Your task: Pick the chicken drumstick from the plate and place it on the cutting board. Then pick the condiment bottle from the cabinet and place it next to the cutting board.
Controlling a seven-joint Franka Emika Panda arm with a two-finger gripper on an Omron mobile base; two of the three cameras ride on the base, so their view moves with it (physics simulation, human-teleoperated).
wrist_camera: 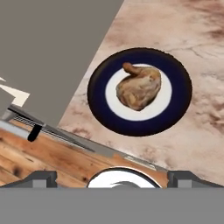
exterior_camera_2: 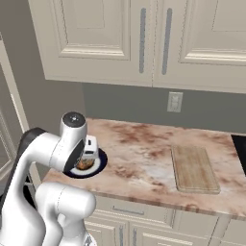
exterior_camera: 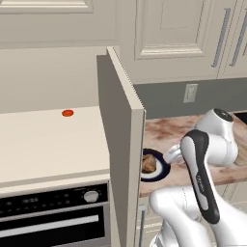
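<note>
Gripper (wrist_camera: 112, 177) jaws spread wide, holding nothing, hanging above the plate (wrist_camera: 101, 109). Chicken drumstick (wrist_camera: 139, 89) sits mid-plate, center-right of the hand view. Plate rests on the marbled countertop (exterior_camera_2: 144, 153) at lower left of the right base view; cutting board (exterior_camera_2: 194, 169) well apart, toward lower right

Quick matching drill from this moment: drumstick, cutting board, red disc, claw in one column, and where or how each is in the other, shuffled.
1. drumstick
2. cutting board
3. red disc
4. claw

A. on the cream top above the oven
B. open, above the plate
C. on the plate
D. bare, on the counter under the outlet

Pairs: 1-C, 2-D, 3-A, 4-B
</note>
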